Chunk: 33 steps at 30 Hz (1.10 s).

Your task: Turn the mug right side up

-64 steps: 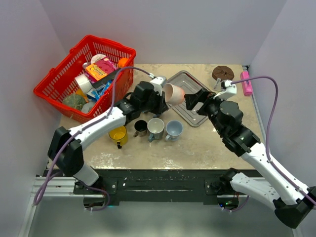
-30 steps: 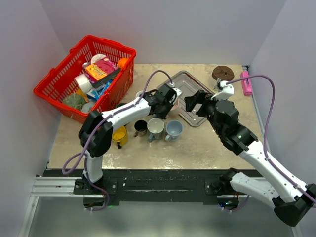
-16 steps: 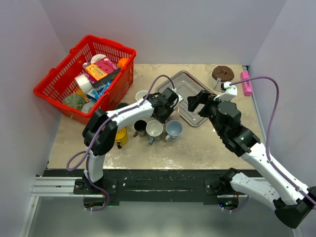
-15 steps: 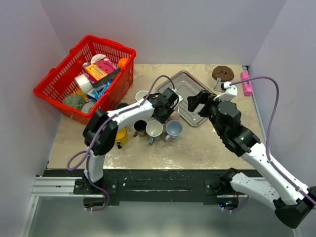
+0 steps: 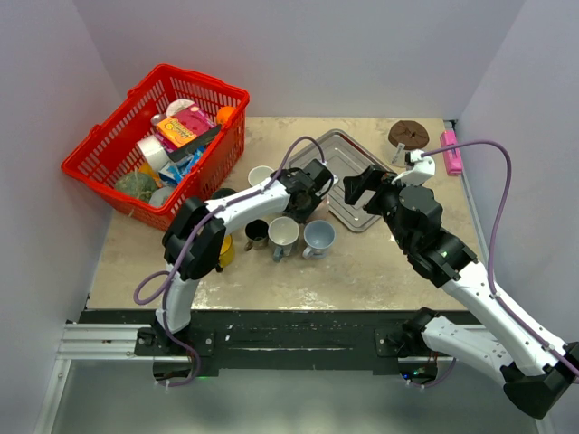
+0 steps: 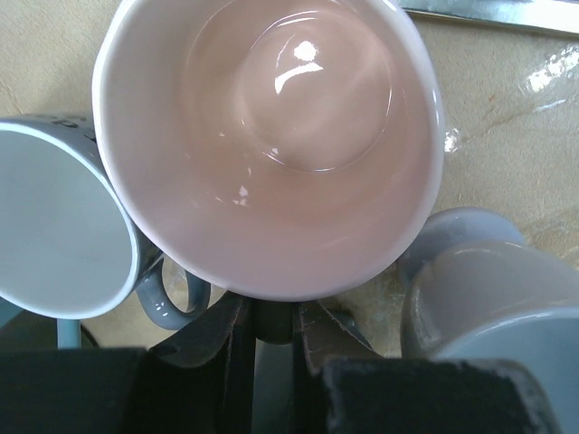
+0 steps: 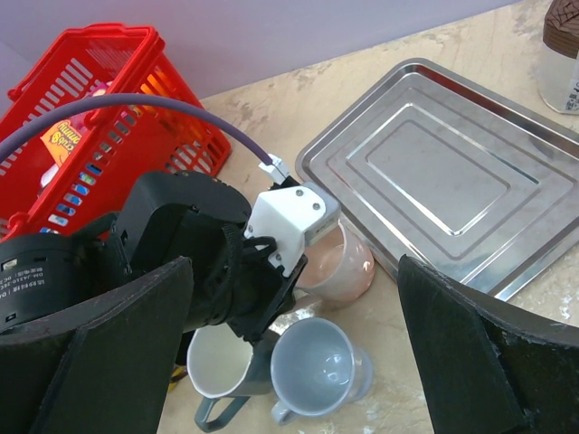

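The beige, mottled table (image 5: pixel 380 262) was boxed in by pale lilac walls (image 5: pixel 362 54) at the back and both sides. A steel tray (image 5: pixel 336 149) lay flat toward the back, set askew. The pink mug (image 6: pixel 271 136) stood right side up on the table just off the tray's near-left edge, its glossy inside open to the left wrist camera. The left gripper (image 5: pixel 310 187) hung over it with its fingers (image 6: pixel 204 339) drawn close together at the mug's near rim, seemingly pinching it there, though the contact lay in shadow. The right gripper (image 5: pixel 362 187) hovered over the tray's near corner, spread wide and holding nothing. Nearer than the tray stood a row of upright mugs: a pale blue mug (image 5: pixel 318 237), a grey mug (image 5: pixel 284 233) with a white inside, a small dark mug (image 5: pixel 257 233) and a yellow mug (image 5: pixel 217 249), the first two crowding the pink one. A white mug (image 5: pixel 261 174) stood left of the tray. Farther left, a red basket (image 5: pixel 90 136) held packets, a roll of tape and other odds. Beyond the tray's right end sat a brown-topped jar (image 5: pixel 409 133) and a pink object (image 5: pixel 450 152) by the wall. Bare table lay open to the tray's near right.
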Motion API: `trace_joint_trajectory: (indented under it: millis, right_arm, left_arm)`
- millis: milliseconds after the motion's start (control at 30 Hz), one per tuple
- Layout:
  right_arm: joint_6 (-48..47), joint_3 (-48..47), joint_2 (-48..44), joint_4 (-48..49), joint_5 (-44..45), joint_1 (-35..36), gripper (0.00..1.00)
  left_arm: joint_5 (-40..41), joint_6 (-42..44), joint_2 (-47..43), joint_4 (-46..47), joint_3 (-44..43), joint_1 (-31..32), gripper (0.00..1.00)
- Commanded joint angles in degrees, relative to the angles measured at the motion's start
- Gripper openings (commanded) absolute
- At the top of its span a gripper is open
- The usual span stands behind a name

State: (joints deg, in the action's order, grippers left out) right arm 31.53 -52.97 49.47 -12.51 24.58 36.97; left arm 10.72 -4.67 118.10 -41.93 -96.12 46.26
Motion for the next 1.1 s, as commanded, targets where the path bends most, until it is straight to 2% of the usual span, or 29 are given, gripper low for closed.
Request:
trace_joint_trajectory:
  millis: [0, 67, 167, 267, 300, 400, 733, 900, 1033, 1067]
  right_arm:
    - [0.5, 0.2, -0.7, 1.1, 1.7, 0.0, 0.98]
    - [0.6, 0.3, -0.5, 1.1, 1.5, -0.1, 0.98]
    - [0.8, 0.3, -0.5, 1.1, 1.4, 0.0, 0.98]
    - [0.9, 0.4, -0.4, 1.1, 1.3, -0.1, 0.98]
    - [1.0, 0.4, -0.5, 1.2, 1.2, 0.0, 0.98]
    - [1.1, 0.4, -0.5, 1.1, 1.1, 0.0, 0.98]
    - [1.3, 0.2, -0.6, 1.2, 1.0, -0.1, 0.98]
    - [1.4, -0.1, -0.8, 0.6, 1.1, -0.1, 0.98]
    - [1.5, -0.5, -1.2, 0.0, 1.3, -0.1, 0.98]
    - [1.6, -0.6, -1.3, -0.1, 1.3, -0.1, 0.98]
  left_arm:
    - [2.2, 0.6, -0.2, 1.3, -4.5, -0.1, 0.00]
    - [2.2, 0.4, -0.2, 1.1, -4.8, -0.1, 0.01]
    - [2.1, 0.4, -0.1, 1.0, -5.0, -0.1, 0.08]
    - [2.1, 0.3, -0.2, 0.6, -5.0, 0.0, 0.22]
    - [2.1, 0.2, -0.2, 0.6, -4.9, -0.1, 0.32]
    - [2.0, 0.0, -0.5, 0.7, -4.7, -0.1, 0.40]
    - [0.9, -0.7, -2.4, 0.6, -4.7, -0.1, 0.55]
    - [-0.3, -3.1, -5.0, 1.2, -5.0, -0.1, 0.68]
    - [-2.3, -3.9, -7.8, 1.2, -5.8, -0.1, 0.85]
    - [-3.2, -4.3, -8.2, 1.2, -6.3, 0.0, 0.93]
